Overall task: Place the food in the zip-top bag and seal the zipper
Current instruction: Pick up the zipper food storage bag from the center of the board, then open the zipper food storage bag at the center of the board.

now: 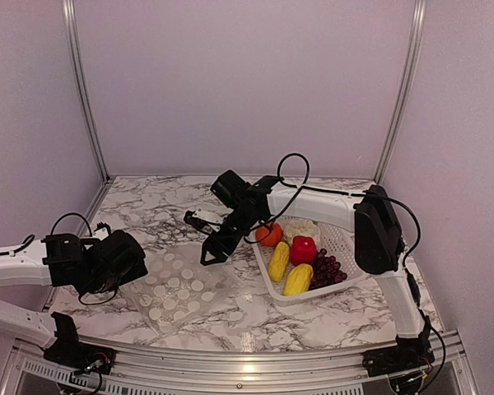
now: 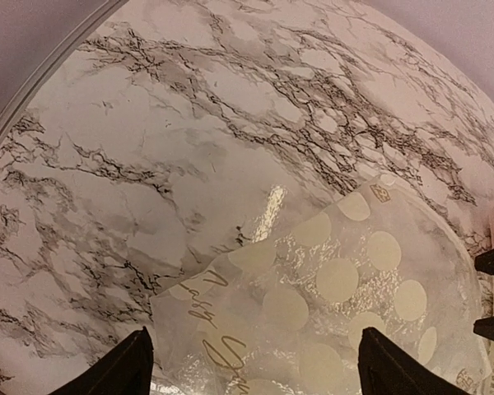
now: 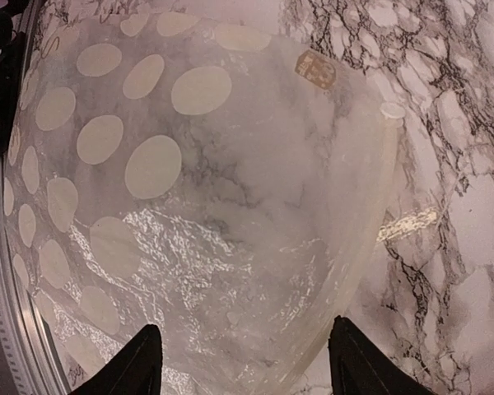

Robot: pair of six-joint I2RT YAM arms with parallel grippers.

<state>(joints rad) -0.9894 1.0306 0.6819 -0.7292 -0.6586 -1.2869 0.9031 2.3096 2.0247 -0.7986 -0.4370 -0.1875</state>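
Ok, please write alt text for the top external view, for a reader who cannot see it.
A clear dotted bag lies flat on a marble table. The left gripper is open at its left edge, and the right gripper is open over its far edge. All the toy food sits in a white basket at the right.

You have a white marble-patterned worktop [image 1: 148, 206] veined in dark grey, with two things lying directly on it. The zip-top bag [image 1: 177, 288] lies flat close to the near edge, left of the middle. The white perforated basket [image 1: 342, 240] sits towards the right edge, just beside the bag with a strip of marble showing between them.
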